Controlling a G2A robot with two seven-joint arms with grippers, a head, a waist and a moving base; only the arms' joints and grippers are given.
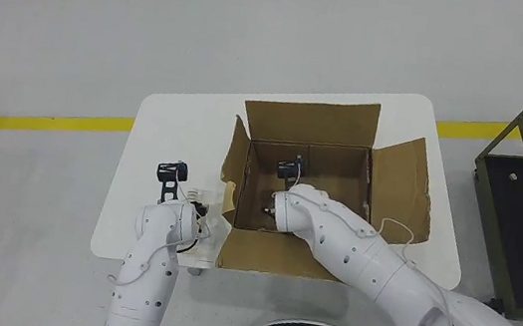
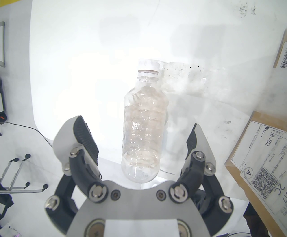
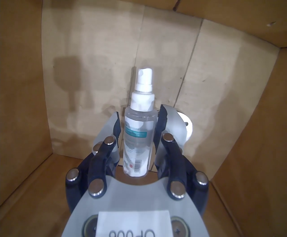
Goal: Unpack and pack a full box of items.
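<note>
Cardboard walls surround the right claw, which is down inside the open box and part open around a spray, its pads to either side of the clear body just under the white pump. The box floor around the spray is bare cardboard but for a white round object.

Out on the white table, beside the box's left flap, the left claw is released, with its jaws spread wide. A clear bottle appears to lie on its side on the table in line with the gap, cap pointing away, touching neither pad.

By my reading, the work sits close to the turn between its two halves. One item is out on the table and one is between part-open jaws in a box with little else in it. Whether the spray is one of the last things coming out or one of the first going back in, these views alone do not settle.
</note>
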